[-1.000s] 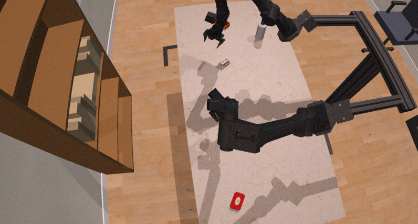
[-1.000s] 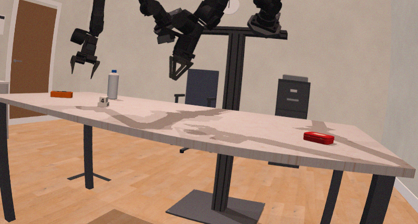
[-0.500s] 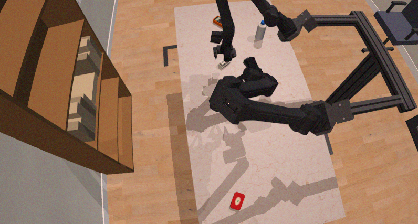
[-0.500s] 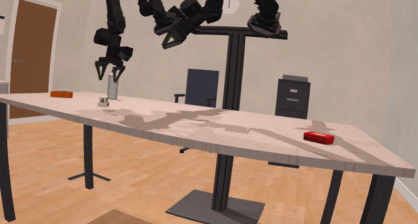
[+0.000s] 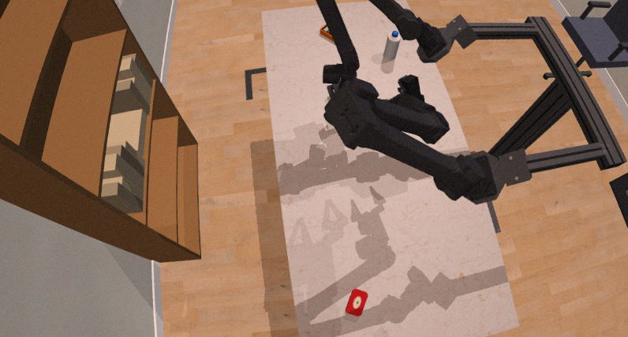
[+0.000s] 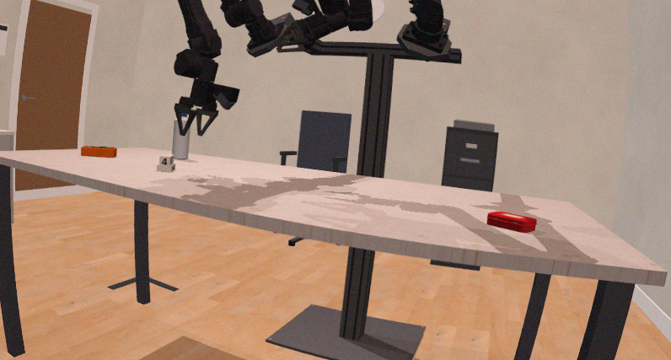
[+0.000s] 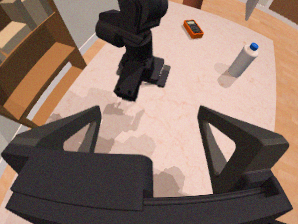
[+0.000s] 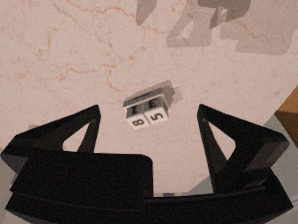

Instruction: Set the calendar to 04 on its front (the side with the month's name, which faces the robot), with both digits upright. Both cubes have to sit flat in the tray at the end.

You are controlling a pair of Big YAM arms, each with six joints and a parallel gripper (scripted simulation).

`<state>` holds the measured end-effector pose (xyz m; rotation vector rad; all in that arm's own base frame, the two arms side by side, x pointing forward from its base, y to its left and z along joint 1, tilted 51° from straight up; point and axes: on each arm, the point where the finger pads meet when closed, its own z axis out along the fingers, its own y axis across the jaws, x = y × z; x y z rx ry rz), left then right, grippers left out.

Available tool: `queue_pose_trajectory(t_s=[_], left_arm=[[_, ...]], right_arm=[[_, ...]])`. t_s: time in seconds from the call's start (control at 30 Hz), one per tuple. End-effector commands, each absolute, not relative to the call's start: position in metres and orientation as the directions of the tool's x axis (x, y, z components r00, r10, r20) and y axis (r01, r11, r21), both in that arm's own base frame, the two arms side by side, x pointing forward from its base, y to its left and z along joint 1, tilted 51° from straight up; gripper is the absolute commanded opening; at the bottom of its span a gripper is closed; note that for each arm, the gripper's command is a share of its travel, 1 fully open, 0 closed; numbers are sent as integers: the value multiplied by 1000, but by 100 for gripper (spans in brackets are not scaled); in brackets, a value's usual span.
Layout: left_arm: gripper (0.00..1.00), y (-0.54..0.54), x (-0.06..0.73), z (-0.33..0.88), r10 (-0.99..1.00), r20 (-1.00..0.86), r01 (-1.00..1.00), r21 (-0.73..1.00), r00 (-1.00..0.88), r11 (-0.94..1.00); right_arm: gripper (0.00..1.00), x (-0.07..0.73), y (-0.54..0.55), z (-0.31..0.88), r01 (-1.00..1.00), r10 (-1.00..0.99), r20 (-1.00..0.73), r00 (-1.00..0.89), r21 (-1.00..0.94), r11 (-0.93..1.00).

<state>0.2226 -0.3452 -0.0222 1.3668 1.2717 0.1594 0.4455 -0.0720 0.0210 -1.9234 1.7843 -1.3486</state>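
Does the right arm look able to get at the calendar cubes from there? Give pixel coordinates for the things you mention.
Probably yes: the right gripper (image 6: 192,134) (image 8: 148,109) hangs open above the cubes (image 6: 165,161) (image 8: 146,116), nothing visible between, though the left arm (image 5: 404,147) (image 6: 425,10) looks close overhead.

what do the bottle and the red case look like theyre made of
The bottle: smooth, satin grey, probably coated metal, possibly plastic; its blue cap looks plastic.

The red case: glossy, likely painted tin or hard plastic, given the bright highlights along its rounded edges.

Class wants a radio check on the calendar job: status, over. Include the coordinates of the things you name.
Left gripper (image 7: 150,107) open. Right gripper (image 6: 191,134) (image 8: 150,106) open above calendar (image 6: 165,167). Cubes (image 8: 147,116) in tray, ungripped. Nothing seen between right gripper and cubes.
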Motion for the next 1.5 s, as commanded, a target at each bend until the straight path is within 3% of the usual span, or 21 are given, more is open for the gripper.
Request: queue_pose_trajectory(t_s=[0.0,0.13,0.27,0.6,1.0,1.47], left_arm=[[100,-348,225,-15,708,-589,555,764,390,330],[100,-348,225,-15,708,-589,555,764,391,329],[100,-348,234,-18,722,-571,541,777,390,321],[100,-376,265,-43,737,-554,553,779,387,295],[100,-396,291,-54,733,-559,559,775,388,294],[100,-403,285,-44,711,-578,558,769,401,310]], right_arm=[[100,439,-76,21,-695,-865,481,-142,-671,-259],[100,438,-76,20,-697,-865,482,-141,-668,-259],[55,442,-85,21,-685,-889,396,-231,-715,-141],[55,462,-111,20,-547,-877,19,-480,-789,282],[55,480,-148,24,-285,-637,-402,-658,-650,705],[55,490,-153,26,-262,-619,-451,-643,-630,731]])
